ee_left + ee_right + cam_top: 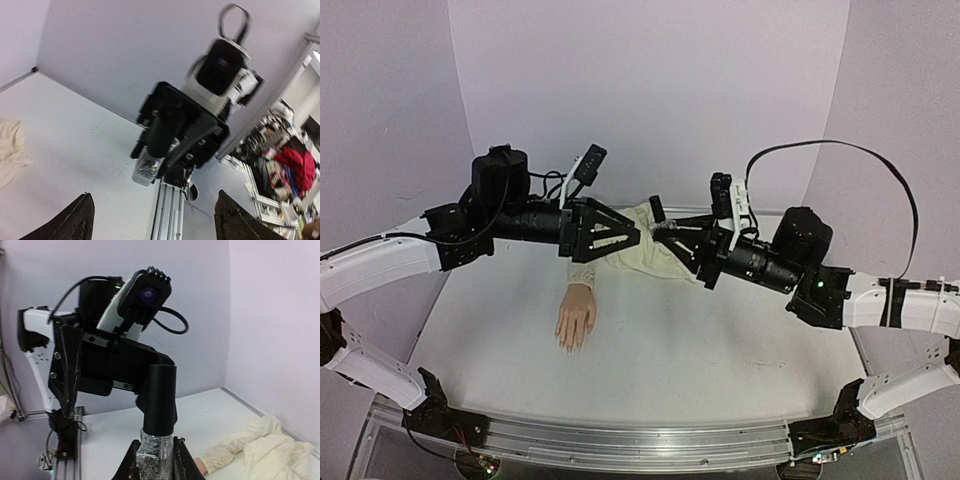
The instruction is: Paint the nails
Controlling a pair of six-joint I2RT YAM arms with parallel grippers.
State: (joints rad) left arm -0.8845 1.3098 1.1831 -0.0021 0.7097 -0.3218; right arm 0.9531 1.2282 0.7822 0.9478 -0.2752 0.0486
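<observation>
The mannequin hand (577, 318) lies palm down on the table, fingers toward me. Its nails are too small to make out. Its cream sleeve (642, 252) runs back under both grippers and also shows in the right wrist view (260, 445). My right gripper (662, 232) is shut on the glittery polish bottle (157, 455), held above the sleeve, with the tall black cap (160, 400) on it. My left gripper (630, 238) is open and faces the bottle from the left. Its fingers (80, 220) stand wide apart, short of the cap (164, 127) and the bottle (147, 167).
The white table (720, 350) is walled by pale lilac panels at the back and sides. An aluminium rail (640, 440) with the arm bases runs along the near edge. A cluttered room shows past the table's near side.
</observation>
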